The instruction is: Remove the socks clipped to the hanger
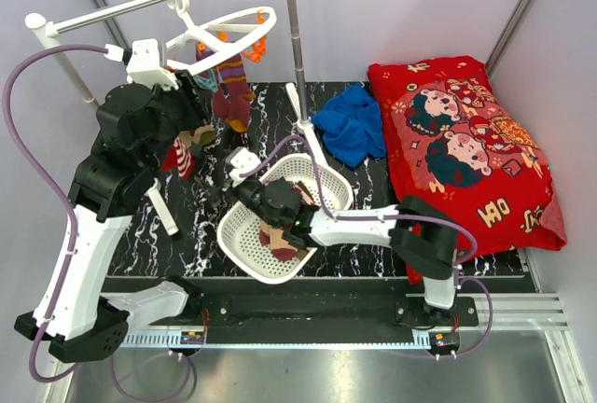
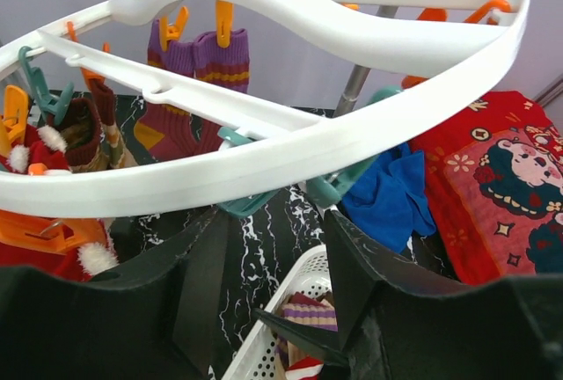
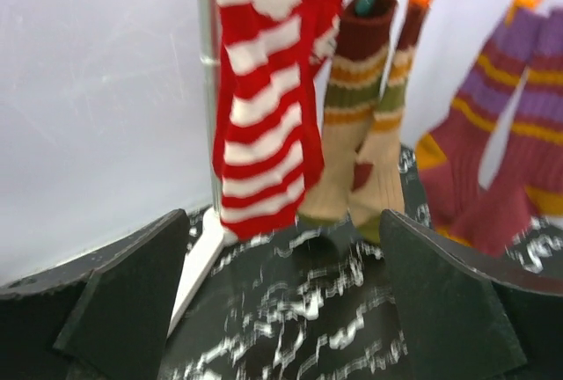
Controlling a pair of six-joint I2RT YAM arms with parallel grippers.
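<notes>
The white ring hanger (image 1: 224, 34) hangs by its hook from a rail, with orange and teal clips on its rim; it fills the left wrist view (image 2: 290, 147). Maroon-purple socks (image 1: 231, 81) (image 2: 198, 90) (image 3: 493, 151), tan-brown socks (image 1: 198, 132) (image 3: 361, 134) and a red-and-white striped sock (image 1: 177, 156) (image 3: 264, 107) hang clipped to it. My left gripper (image 1: 185, 86) (image 2: 274, 248) is open and empty just under the ring's rim. My right gripper (image 1: 229, 188) (image 3: 281, 257) is open and empty, well above the mat, facing the hanging socks from a short distance.
A white perforated basket (image 1: 238, 235) (image 2: 264, 345) holding a few socks (image 1: 284, 235) (image 2: 308, 318) sits under my right arm. A blue cloth (image 1: 353, 123) and a red cartoon pillow (image 1: 466, 142) lie to the right. The rack's pole (image 1: 294, 39) and white foot (image 3: 198, 261) stand nearby.
</notes>
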